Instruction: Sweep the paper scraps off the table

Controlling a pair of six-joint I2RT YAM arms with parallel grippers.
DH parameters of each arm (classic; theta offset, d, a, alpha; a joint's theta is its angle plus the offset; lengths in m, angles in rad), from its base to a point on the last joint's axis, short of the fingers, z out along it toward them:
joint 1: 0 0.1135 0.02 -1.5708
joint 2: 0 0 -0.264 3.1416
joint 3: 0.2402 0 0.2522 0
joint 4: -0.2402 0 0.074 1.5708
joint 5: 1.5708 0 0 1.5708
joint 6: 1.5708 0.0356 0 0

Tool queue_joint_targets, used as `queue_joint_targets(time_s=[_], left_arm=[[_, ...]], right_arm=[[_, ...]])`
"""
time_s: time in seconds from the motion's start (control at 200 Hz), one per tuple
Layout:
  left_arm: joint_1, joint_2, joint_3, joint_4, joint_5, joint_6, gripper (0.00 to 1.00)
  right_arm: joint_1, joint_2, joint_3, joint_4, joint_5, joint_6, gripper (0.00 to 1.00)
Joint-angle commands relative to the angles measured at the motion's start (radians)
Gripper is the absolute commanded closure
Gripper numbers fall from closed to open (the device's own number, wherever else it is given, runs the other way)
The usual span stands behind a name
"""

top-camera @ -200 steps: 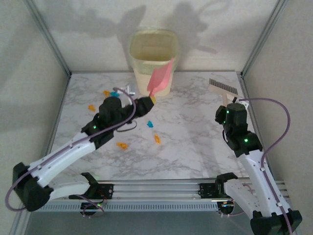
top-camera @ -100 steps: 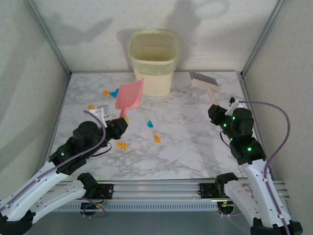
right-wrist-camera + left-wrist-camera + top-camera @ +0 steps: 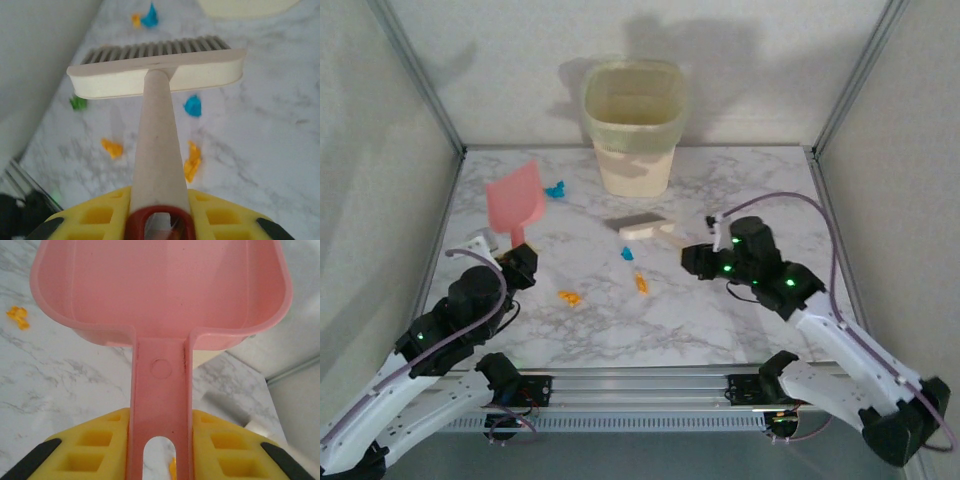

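My left gripper [image 3: 520, 262] is shut on the handle of the pink dustpan [image 3: 513, 200], which hangs over the left side of the table [image 3: 750, 190]. The left wrist view shows the pan [image 3: 160, 290] with its handle pinched between the yellow fingers [image 3: 220, 440]. At mid-table my right gripper [image 3: 695, 258] is shut on the cream brush [image 3: 640, 228]. Its head [image 3: 157, 75] hovers above the paper scraps: a blue one [image 3: 192, 106], two orange ones [image 3: 192, 162] [image 3: 112, 148] and a green one [image 3: 78, 103]. More scraps lie at the back left [image 3: 556, 189].
A cream waste bin [image 3: 633, 125] stands at the back centre against the wall. An aluminium frame [image 3: 432, 105] edges the table, with grey walls close on both sides. An orange scrap [image 3: 17, 316] lies right of the dustpan.
The left arm drew back from the bin to the near left, carrying the dustpan. The right arm swung the brush from the back right to mid-table, above the scraps.
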Motion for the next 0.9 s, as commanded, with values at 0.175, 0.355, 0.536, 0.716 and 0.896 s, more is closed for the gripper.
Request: queue_joint_targets(time_s=[0.175,0.355,0.536,0.716,0.896], left_arm=[[-0.003,-0.011,-0.063,0.042,-0.077,0.002,1.00],[-0.003,-0.014,-0.117,0.075,-0.041,-0.004,1.00],[-0.002,0.016,-0.174,0.118,0.041,-0.017,1.00],[-0.003,0.053,-0.226,0.163,0.096,-0.035,1.00],[-0.002,0.082,-0.236,0.189,0.129,-0.034,1.00]], right_arm=[[0.242,0.175,0.092,-0.071,0.261,-0.131,1.00],[0.349,0.263,0.127,-0.070,0.482,-0.205,1.00],[0.402,0.317,0.153,-0.077,0.567,-0.230,1.00],[0.414,0.360,0.157,-0.073,0.623,-0.241,1.00],[0.414,0.447,0.199,-0.198,0.756,-0.181,1.00]])
